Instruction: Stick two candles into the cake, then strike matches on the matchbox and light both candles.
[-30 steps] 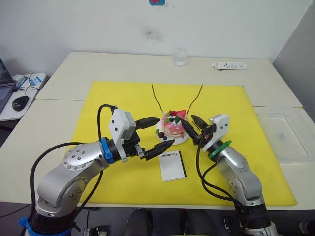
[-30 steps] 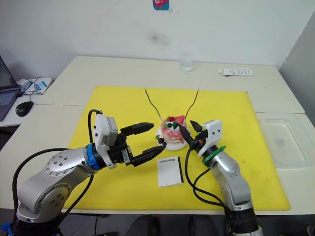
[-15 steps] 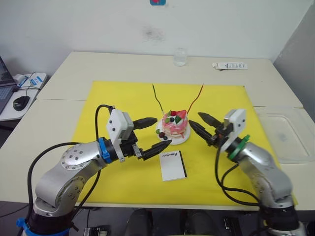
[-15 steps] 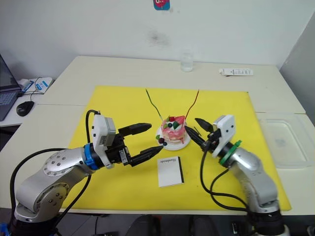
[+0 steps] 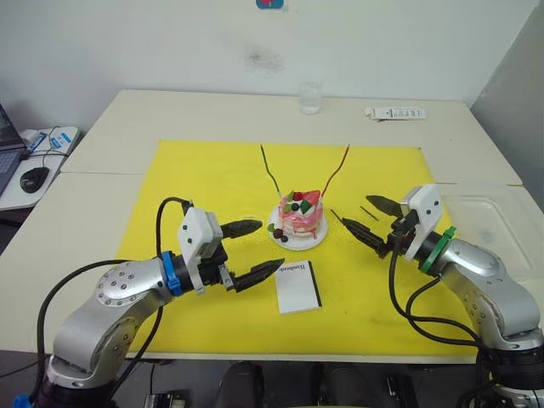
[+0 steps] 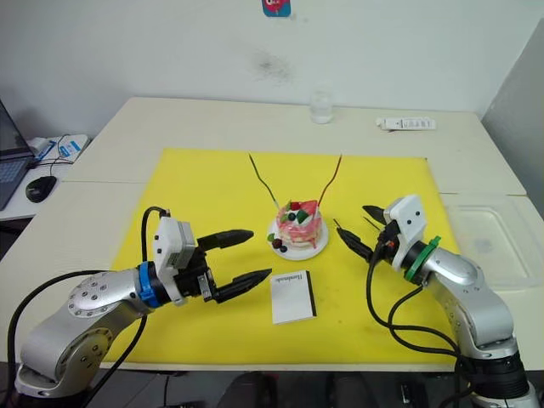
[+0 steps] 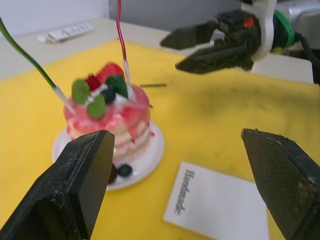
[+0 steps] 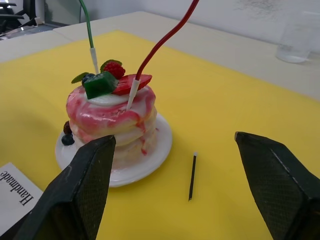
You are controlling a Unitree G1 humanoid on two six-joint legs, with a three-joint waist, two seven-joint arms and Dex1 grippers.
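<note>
Nearest, matchbox (image 5: 298, 286): flat on the yellow mat (image 5: 195, 183), black strip on its right edge, just right of the left gripper's lower fingertip, not touching it.
Left gripper (image 5: 259, 250): jaws spread wide and empty, hovering low over the mat, pointing right toward the cake; the matchbox lies just beyond the lower finger, the cake ahead of the upper one.
Right gripper (image 5: 371, 219): jaws spread and empty, pointing left toward the cake, apart from it.
Matches: one short dark stick (image 8: 192, 177) lies flat on the mat between the cake's plate and the right gripper, touching neither; a second (image 5: 369, 212) lies near it, by the right gripper's upper finger. There is no contact there.
Cake (image 5: 301, 216): upright on its white plate (image 5: 313, 242), mid-mat, between the two grippers, just behind the matchbox. Two dark berries sit on the plate's near-left rim.
Green candle (image 5: 270, 172): stuck in the cake's top at the left, leaning away to the left, white end down in the icing.
Red candle (image 5: 337, 172): stuck in the top at the right, leaning right, white end down. No flame on either.
Mat: covers the middle of the pale bench (image 5: 127, 110).
Clear tray (image 5: 493, 229): on the bench right of the mat.
Glass (image 5: 310, 99): at the bench's far edge, behind the cake.
White strip (image 5: 395, 113): flat, far right of the glass.
</note>
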